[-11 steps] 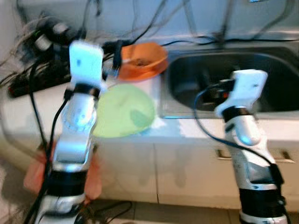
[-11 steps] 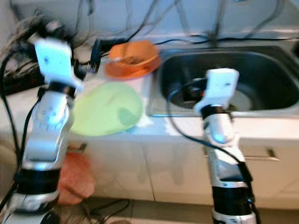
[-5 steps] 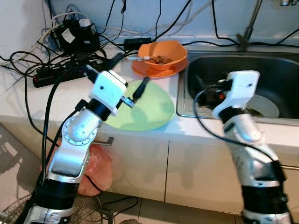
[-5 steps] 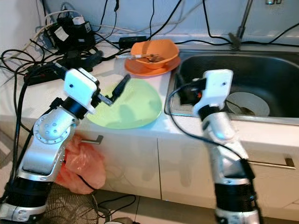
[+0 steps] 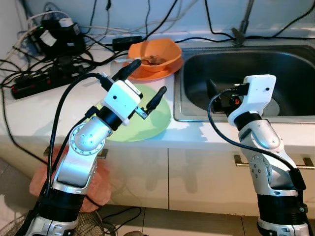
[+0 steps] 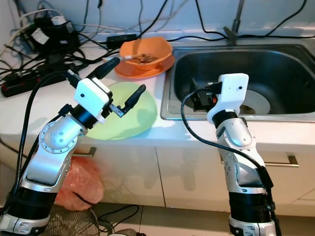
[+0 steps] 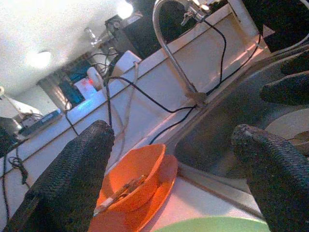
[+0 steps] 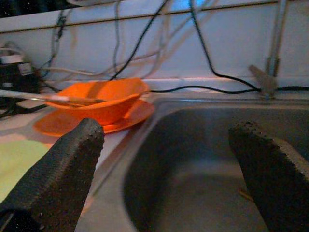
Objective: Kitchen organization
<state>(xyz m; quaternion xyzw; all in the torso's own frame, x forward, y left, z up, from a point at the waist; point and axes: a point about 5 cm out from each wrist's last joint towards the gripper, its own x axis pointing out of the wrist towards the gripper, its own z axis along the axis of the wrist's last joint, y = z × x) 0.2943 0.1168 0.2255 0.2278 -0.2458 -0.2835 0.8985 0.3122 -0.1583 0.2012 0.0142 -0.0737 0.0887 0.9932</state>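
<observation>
Lying flat on the white counter [image 5: 29,113], the green plate [image 5: 147,120] sits just left of the sink [image 5: 295,64] and in front of the orange bowl [image 5: 155,53]. That bowl rests on an orange plate [image 5: 147,74] and holds some dark scraps, with a utensil [image 6: 129,57] leaning out over its left rim.

The left gripper [image 5: 147,81] hovers above the green plate's far half, its two black fingers [image 5: 156,98] spread wide and holding nothing; neither finger touches the plate or the bowl. One finger points toward the orange bowl, the other reaches out over the green plate's right side. In the left wrist view, the orange bowl shows between the parted fingers [image 7: 72,179], with the edge of the green plate below it and the tap [image 7: 166,43] rising behind.

The right gripper [image 8: 166,169] is held over the left part of the sink basin, well apart from the green plate. The right wrist view shows its fingers [image 8: 58,169] wide apart and empty, with the sink's steel wall between them and the orange bowl off to one side.

A white dish [image 6: 256,103] lies in the bottom of the sink, partly hidden by the right arm. At the back left of the counter are a black power strip [image 5: 39,81], a dark adapter block [image 5: 56,37] and a tangle of black cables [image 5: 15,64]. Below the counter are white cabinet doors [image 5: 206,177] with metal handles, and an orange-pink bag [image 6: 78,184] sits low beside the left arm.
</observation>
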